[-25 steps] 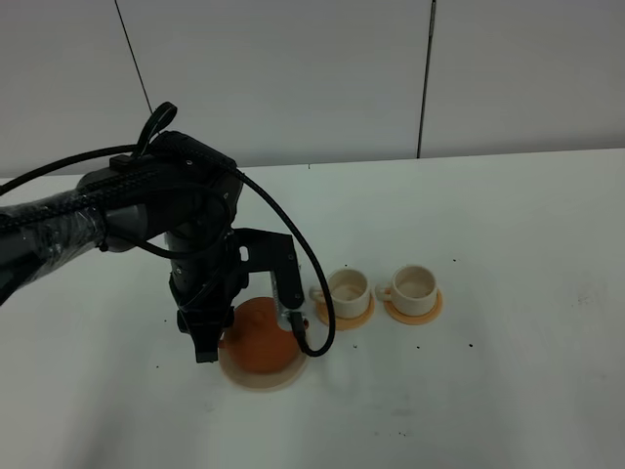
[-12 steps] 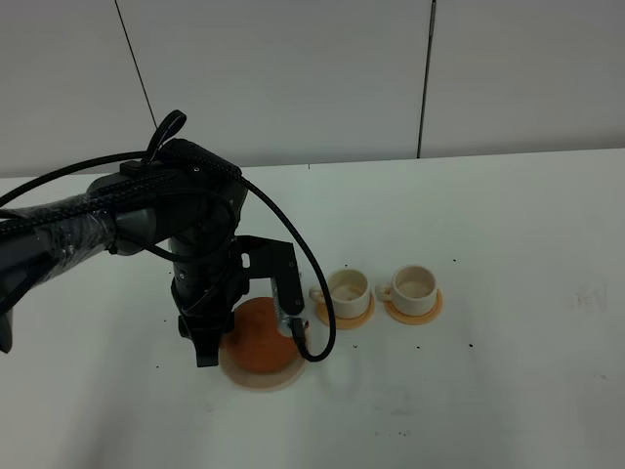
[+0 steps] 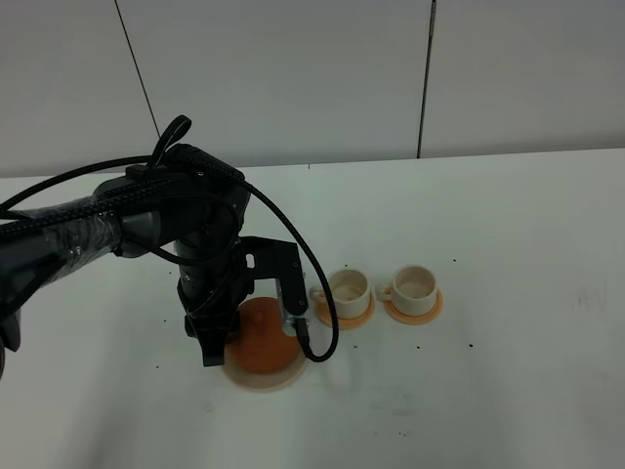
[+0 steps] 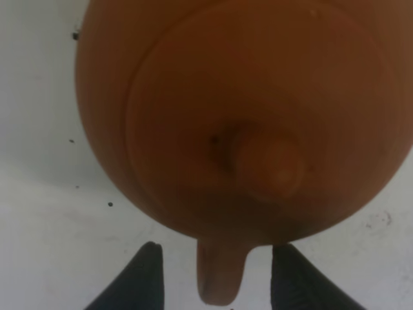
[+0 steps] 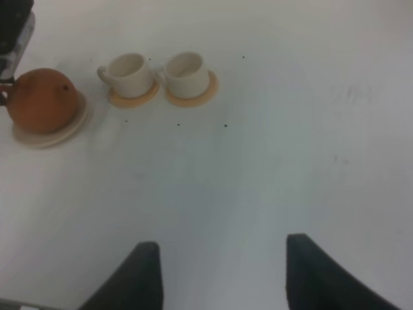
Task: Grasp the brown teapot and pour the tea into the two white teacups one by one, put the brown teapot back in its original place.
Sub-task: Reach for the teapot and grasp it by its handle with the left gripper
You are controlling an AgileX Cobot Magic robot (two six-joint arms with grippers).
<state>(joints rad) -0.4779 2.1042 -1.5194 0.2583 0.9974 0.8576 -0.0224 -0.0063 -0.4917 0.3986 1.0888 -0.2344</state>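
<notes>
Left gripper [image 4: 218, 255] is hanging unclenched over the brown teapot [image 3: 262, 342], fingers straddling its handle [image 4: 219, 278] without pinching. The arm is sitting slightly further right than a second ago. The teapot is resting unmoved on the beige trivet [image 3: 256, 380]. Just right, two white teacups [image 3: 349, 288] [image 3: 415, 284] are standing on orange coasters [image 3: 344, 319]. Past them, open table [image 3: 527, 371] is running to the right edge. Right gripper [image 5: 219, 271] is hovering spread, gripping nothing.

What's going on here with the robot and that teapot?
The left gripper is open and down over the brown teapot, its fingers either side of the loop handle without closing on it. The teapot sits on its pale trivet on the white table. The two white teacups stand on orange coasters beside it, untouched. The right gripper is open too, off to the side and holding nothing.
</notes>
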